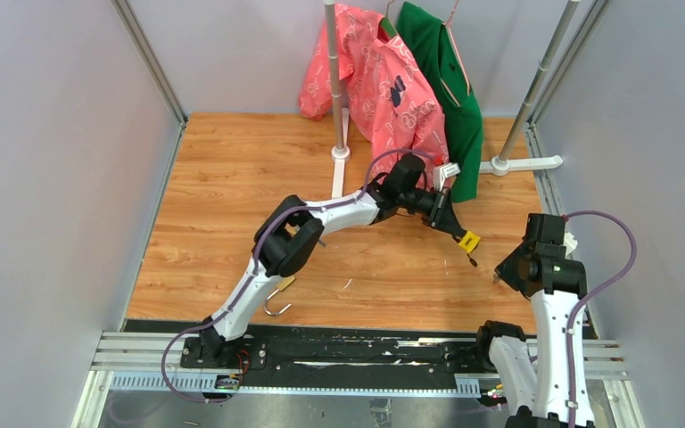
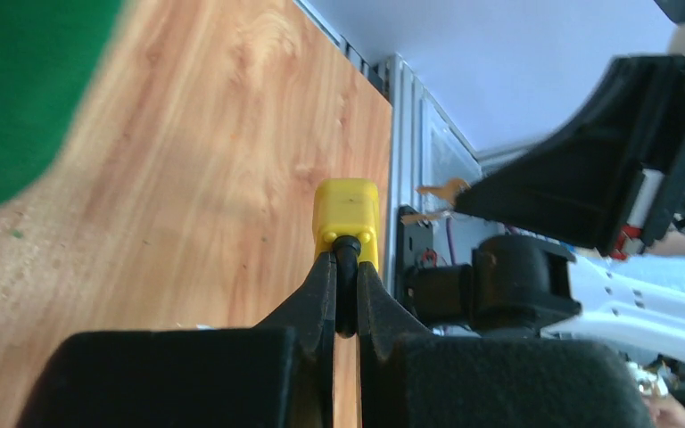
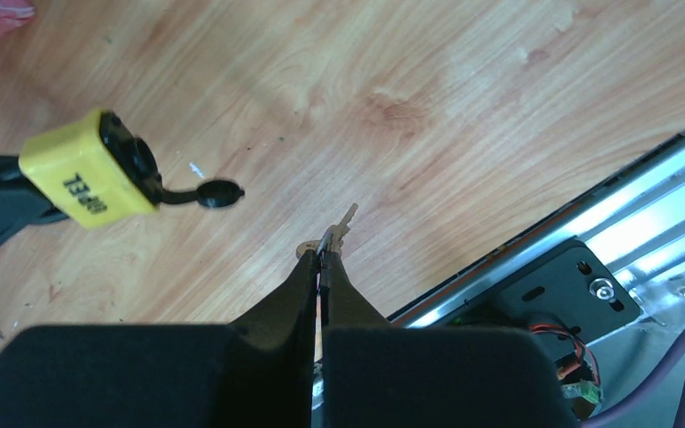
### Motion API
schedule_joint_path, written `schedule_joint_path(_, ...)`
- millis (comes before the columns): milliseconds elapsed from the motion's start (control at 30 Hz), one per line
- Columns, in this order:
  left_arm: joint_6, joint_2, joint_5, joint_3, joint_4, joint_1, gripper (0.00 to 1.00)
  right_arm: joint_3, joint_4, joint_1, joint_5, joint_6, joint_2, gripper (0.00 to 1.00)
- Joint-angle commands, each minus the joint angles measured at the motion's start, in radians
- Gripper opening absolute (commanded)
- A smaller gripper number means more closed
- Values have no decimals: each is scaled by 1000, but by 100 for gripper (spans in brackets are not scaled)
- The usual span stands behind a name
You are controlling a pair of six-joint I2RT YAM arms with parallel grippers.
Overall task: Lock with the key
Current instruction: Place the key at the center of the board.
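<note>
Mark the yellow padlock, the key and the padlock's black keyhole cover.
yellow padlock [image 3: 85, 183]: right wrist view, printed yellow face.
key [image 3: 343, 223]: right wrist view, exposed blade.
black keyhole cover [image 3: 218, 191]: right wrist view, round flap.

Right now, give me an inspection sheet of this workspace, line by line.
Surface: wooden tabletop, a few small specks.
Job's things: yellow padlock held above the tabletop, its black keyhole cover hanging open; key apart from it, not inserted.
Clutter: metal hook lying beside the left arm.
Hands: left hand shut on the yellow padlock; right hand shut on the key.
Cables: purple cable looping along each arm.
Surroundings: pink shirt and green shirt hanging on a rack at the far edge; grey walls.
</note>
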Motion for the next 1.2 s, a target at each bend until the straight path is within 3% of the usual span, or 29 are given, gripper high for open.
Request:
schedule_joint_path(0,-85,92,-57,103,111,-15,0,-20,-26,-15,81,52,26,0)
schedule_joint_path(267,-182,236,-106,177,193,-39,0,-123,67,-15,49,112,11,0)
schedule_joint_path(700,-196,282,-153,142,198,-48,0,-266,159,-15,52,205,38,0)
schedule_joint_path(800,-203,277,-152,116,198,-48,0,-286,171,-15,57,209,42,5)
schedule_joint_path(867,-205,274,-158,100,198,-48,9,-295,185,-15,68,214,46,11)
schedule_joint_path(1000,-206,275,-157,82,198,-48,27,-297,209,-15,97,205,65,13)
schedule_joint_path(1100,-192,260,-172,48,190,-48,42,-282,211,-15,105,195,77,27)
schedule_joint_path(1167,-182,245,-178,23,190,-46,53,-263,205,-15,100,185,77,46)
